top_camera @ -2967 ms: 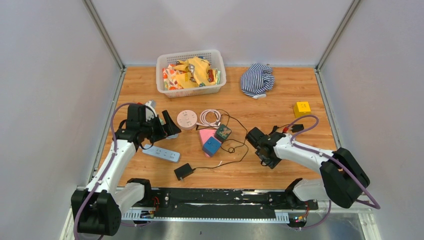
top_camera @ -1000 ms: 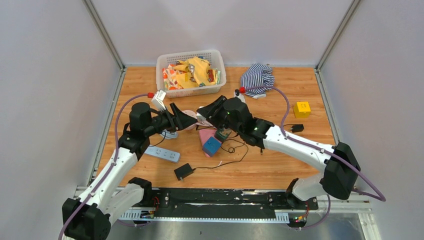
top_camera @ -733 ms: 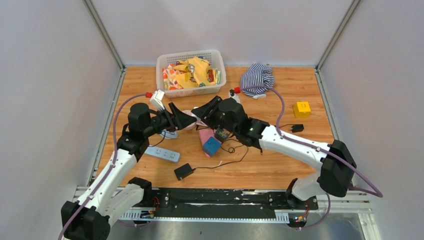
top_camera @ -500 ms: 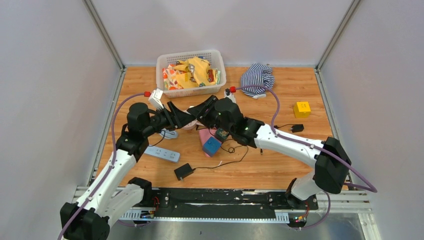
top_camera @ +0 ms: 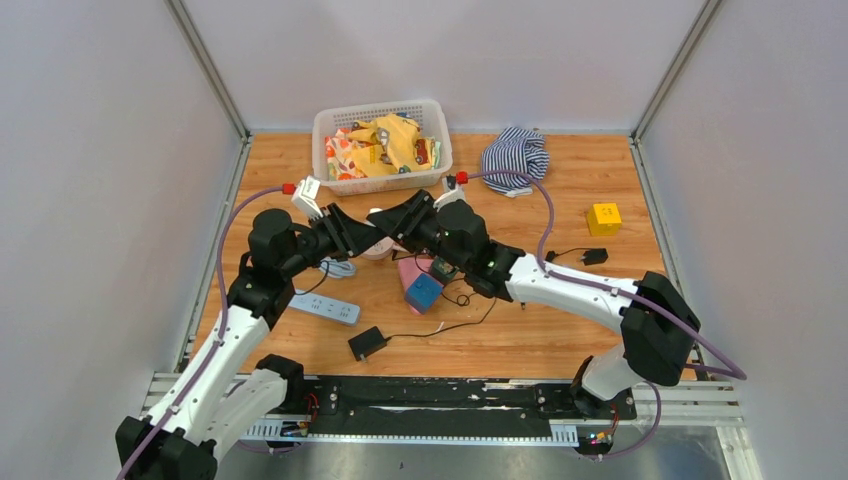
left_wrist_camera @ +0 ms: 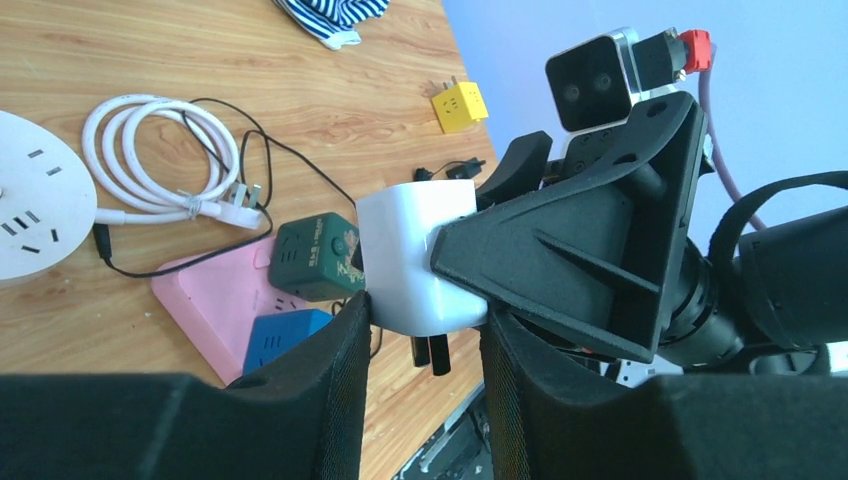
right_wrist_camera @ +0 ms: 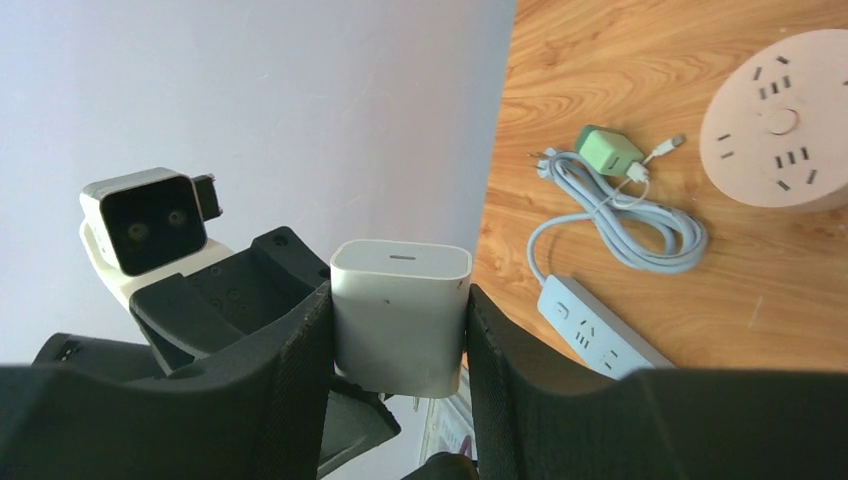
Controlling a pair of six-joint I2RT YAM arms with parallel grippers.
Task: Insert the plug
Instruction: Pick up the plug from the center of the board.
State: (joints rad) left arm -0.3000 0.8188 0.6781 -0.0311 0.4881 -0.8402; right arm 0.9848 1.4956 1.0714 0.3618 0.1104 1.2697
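White plug (right_wrist_camera: 400,325) between left tool (left_wrist_camera: 422,335), right tool (right_wrist_camera: 398,298); round socket (right_wrist_camera: 780,135) seemingly below.

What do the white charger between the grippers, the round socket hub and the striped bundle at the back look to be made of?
The white charger looks like hard moulded plastic: smooth, a soft sheen, rounded edges. The round socket hub is likely rigid plastic too, pale pink and matte, with crisply cut slots. The striped bundle is fabric, probably woven cotton; it lies crumpled in soft folds.
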